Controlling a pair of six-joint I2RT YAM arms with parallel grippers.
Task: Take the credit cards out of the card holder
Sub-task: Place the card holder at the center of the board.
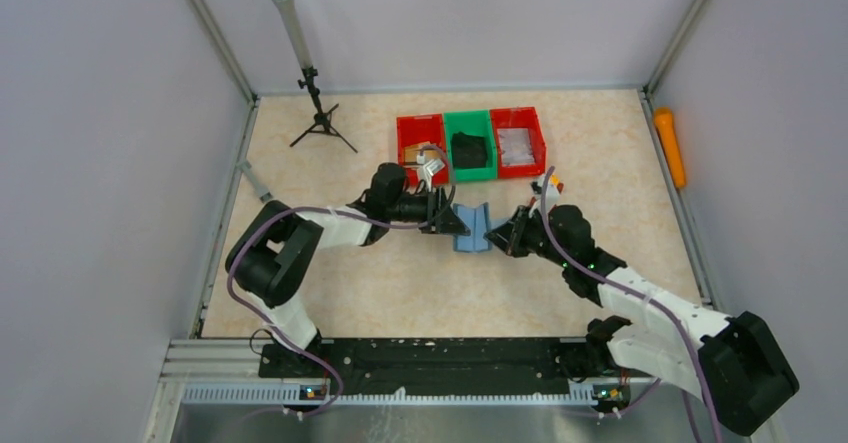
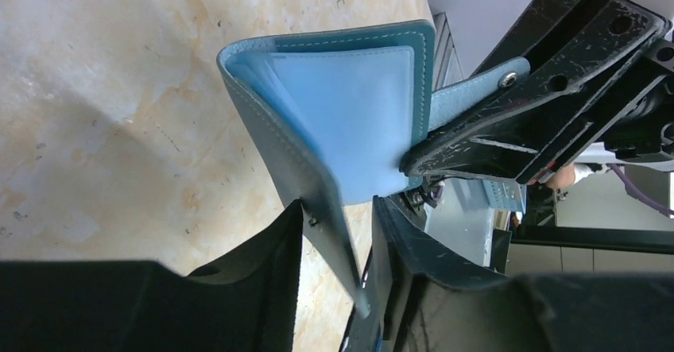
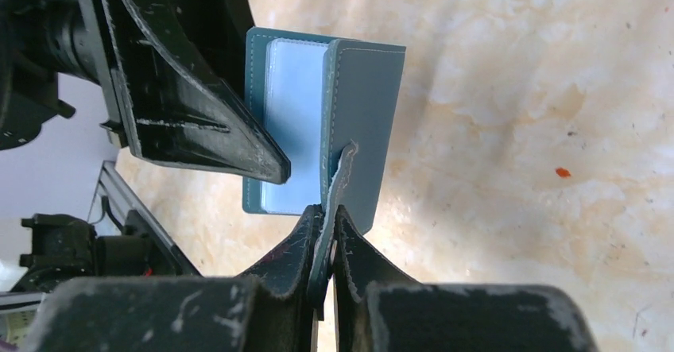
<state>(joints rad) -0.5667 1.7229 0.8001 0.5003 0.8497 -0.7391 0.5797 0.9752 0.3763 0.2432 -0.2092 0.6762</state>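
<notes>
A small slate-teal folding card holder [image 1: 472, 231] is held open in a V near the middle of the beige marbled desk [image 1: 350, 283], up in the air above the surface. The left pincer [image 1: 452, 221] meets it from 9 o'clock. In the left wrist view its jaws stand apart on either side of one cover of the card holder [image 2: 350, 106], with a gap showing on the inner side, so nothing is clamped. The right pincer [image 1: 500, 231] comes in from 3 o'clock. In the right wrist view it [image 3: 327, 213] is closed tight on the thin closure tab [image 3: 340, 173] of the opposite cover. Pale blue inner sleeves [image 2: 358, 121] fan between the covers. At 12 o'clock from the holder sit three plastic bins, red [image 1: 421, 123], green [image 1: 469, 118] and red [image 1: 517, 115].
</notes>
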